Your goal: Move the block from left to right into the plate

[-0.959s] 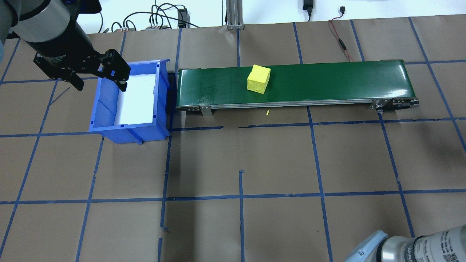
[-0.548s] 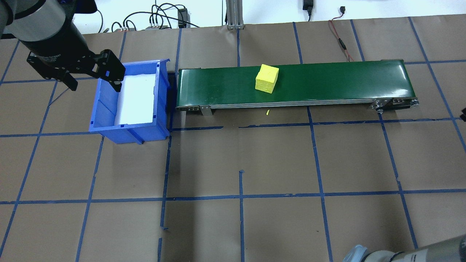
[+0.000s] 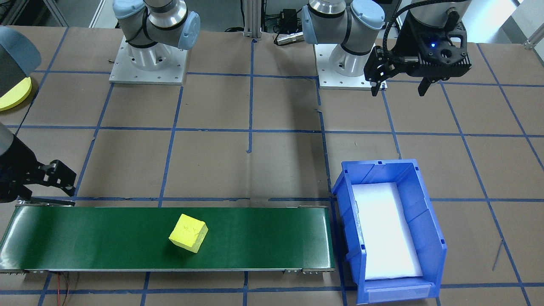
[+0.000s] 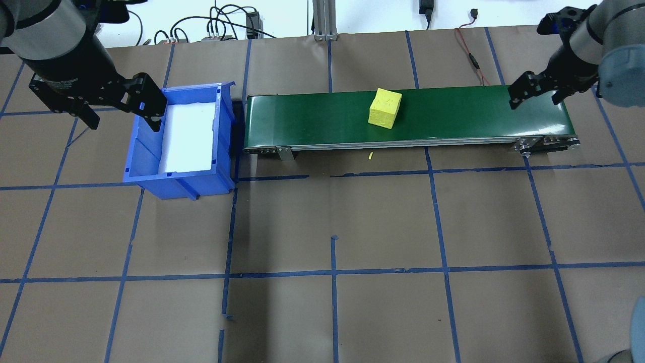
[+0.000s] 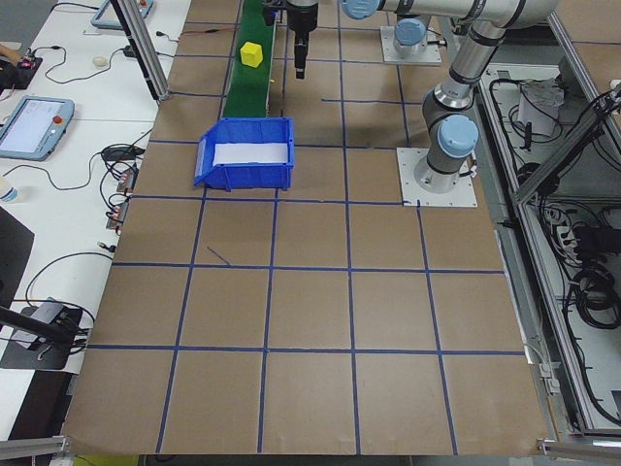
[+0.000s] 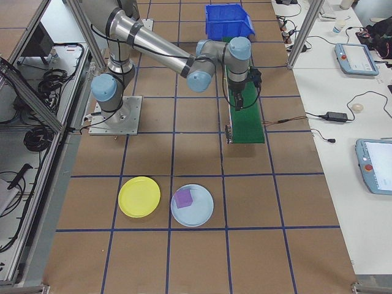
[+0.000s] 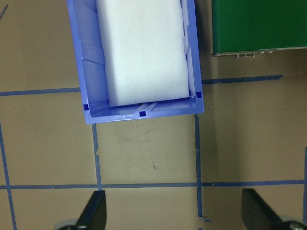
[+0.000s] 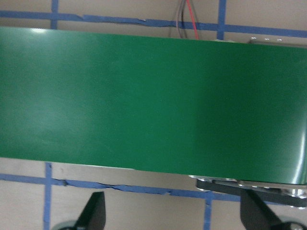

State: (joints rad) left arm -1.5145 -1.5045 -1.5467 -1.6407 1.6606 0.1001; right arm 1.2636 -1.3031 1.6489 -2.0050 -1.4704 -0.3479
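The block (image 4: 385, 108) is a yellow foam cube standing on the green conveyor belt (image 4: 453, 113), a little left of its middle; the front view shows the block (image 3: 188, 233) too. The yellow plate (image 6: 139, 196) lies on the table well beyond the belt's right end, and its edge shows as the plate (image 3: 15, 95) in the front view. My right gripper (image 4: 535, 101) hangs open over the belt's right end, well apart from the block, and its wrist view shows only bare belt (image 8: 144, 96). My left gripper (image 4: 123, 120) is open and holds nothing, above the table in front of the blue bin.
A blue bin (image 4: 176, 186) with a white foam liner stands against the belt's left end. A light blue plate (image 6: 192, 205) holding a purple block (image 6: 183, 197) lies beside the yellow plate. Cables run along the table's far edge.
The block has ridden rightward along the belt. My right arm has swung in from the near right corner to the belt's right end. My left gripper has drifted slightly left.
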